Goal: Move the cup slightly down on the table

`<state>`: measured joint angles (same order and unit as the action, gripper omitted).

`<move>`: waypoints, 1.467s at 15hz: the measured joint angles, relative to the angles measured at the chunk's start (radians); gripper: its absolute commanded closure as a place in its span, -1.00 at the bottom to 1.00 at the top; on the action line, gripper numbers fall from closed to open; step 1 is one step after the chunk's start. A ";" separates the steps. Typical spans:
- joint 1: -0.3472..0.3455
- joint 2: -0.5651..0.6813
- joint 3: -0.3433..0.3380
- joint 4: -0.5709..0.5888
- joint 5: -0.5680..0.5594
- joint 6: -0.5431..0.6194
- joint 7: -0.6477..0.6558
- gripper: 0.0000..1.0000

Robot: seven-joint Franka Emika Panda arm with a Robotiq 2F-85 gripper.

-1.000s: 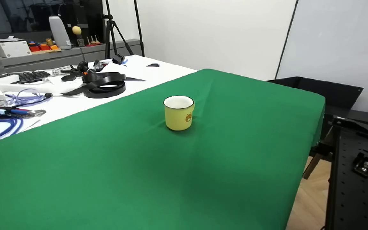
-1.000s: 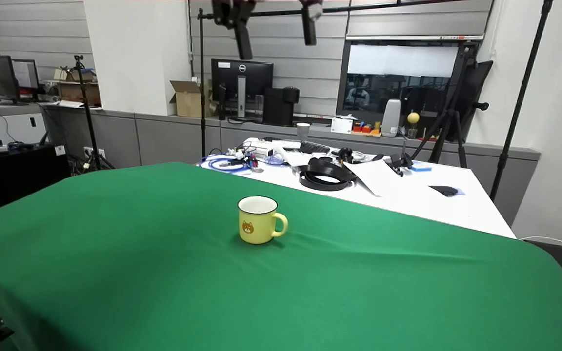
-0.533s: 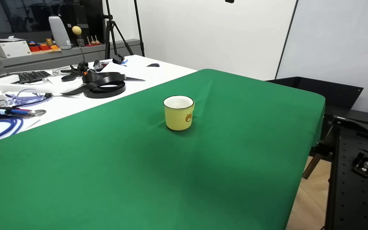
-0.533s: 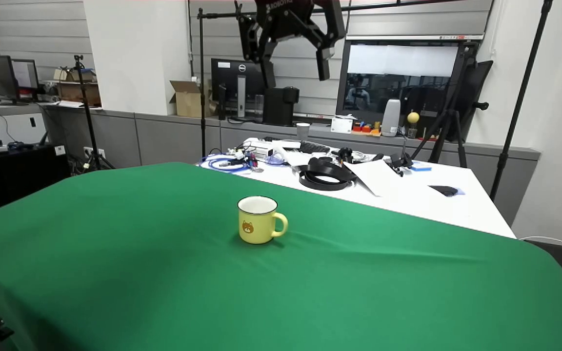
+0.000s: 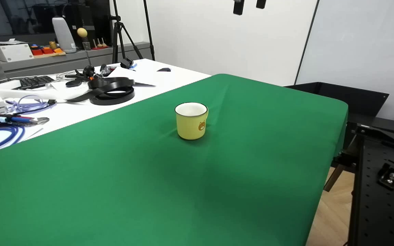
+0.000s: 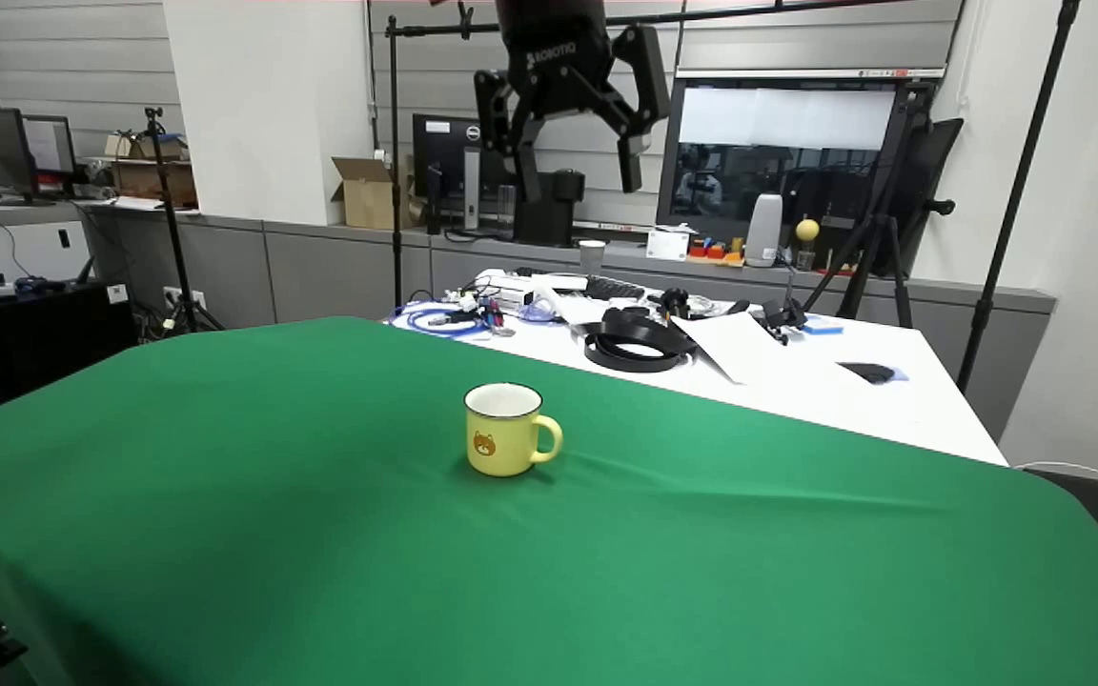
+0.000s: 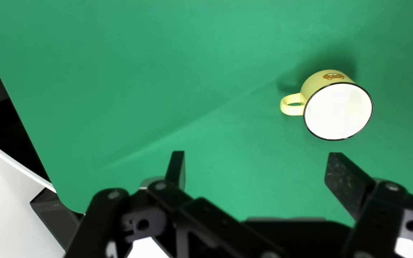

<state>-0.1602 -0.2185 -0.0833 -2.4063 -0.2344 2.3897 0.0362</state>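
Observation:
The yellow cup (image 5: 191,127) stands upright on the green-covered table (image 5: 115,191), with a white inside, a dark rim line and a small bear print. In an exterior view, the cup (image 6: 499,446) shows its handle pointing right. My gripper (image 6: 581,191) is open and empty, high above the table and well above the cup. In an exterior view only the fingertips of the gripper (image 5: 249,9) show at the top edge. In the wrist view the cup (image 7: 337,111) lies ahead of the right fingertip, handle to the left, apart from the open gripper (image 7: 257,159).
A white table (image 6: 892,410) with cables, a coiled black strap (image 6: 640,343) and papers adjoins the green table. A black perforated rail (image 5: 381,198) runs beside the green table's edge. Black stands (image 6: 1011,219) rise behind.
My gripper has come down from the top of the exterior views and moved somewhat to the right in one of them; it stays open. The cup has not moved.

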 measured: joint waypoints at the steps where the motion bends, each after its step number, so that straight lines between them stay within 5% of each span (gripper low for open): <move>1: 0.001 0.045 0.000 0.017 0.000 0.019 0.000 -1.00; 10: 0.077 0.450 0.032 0.258 0.063 -0.024 -0.138 -1.00; 22: 0.108 0.566 0.033 0.307 0.035 0.030 -0.151 -1.00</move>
<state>-0.0523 0.3472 -0.0502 -2.0991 -0.1997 2.4196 -0.1150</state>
